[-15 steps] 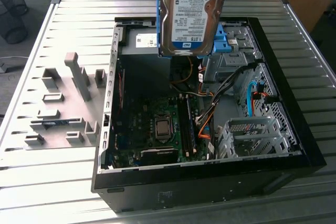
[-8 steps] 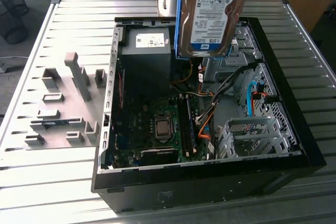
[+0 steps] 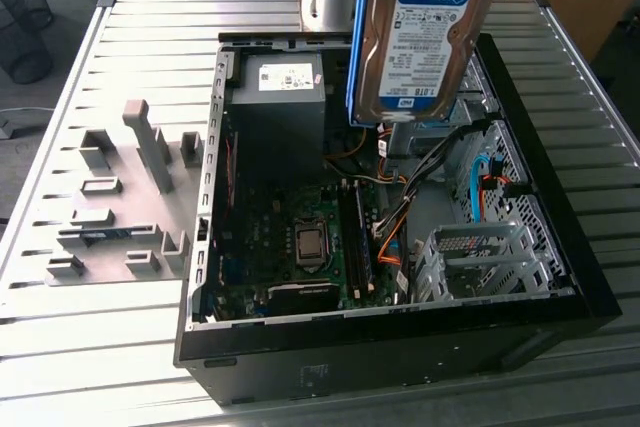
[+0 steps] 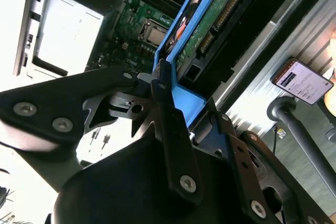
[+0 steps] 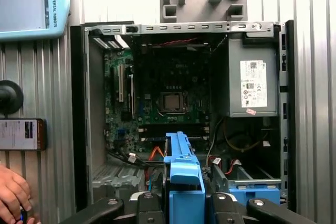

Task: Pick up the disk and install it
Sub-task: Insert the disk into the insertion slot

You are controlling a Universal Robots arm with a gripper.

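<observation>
The disk hangs in the air with its label toward the exterior camera, above the open computer case that lies on its side in the middle of the bench — it touches nothing but the gripper. In both wrist views the pincer is clamped on the disk's blue side rail, its fingers pressed against the plastic. The pick looks done and the install not: the silver drive cage, near the case's corner at the exterior view's right, appears unfilled. To do this step well, I judge the disk should be held square to the cage with its rails level and kept clear of the orange cables beside the cage — a tilted rail would likely jam.
</observation>
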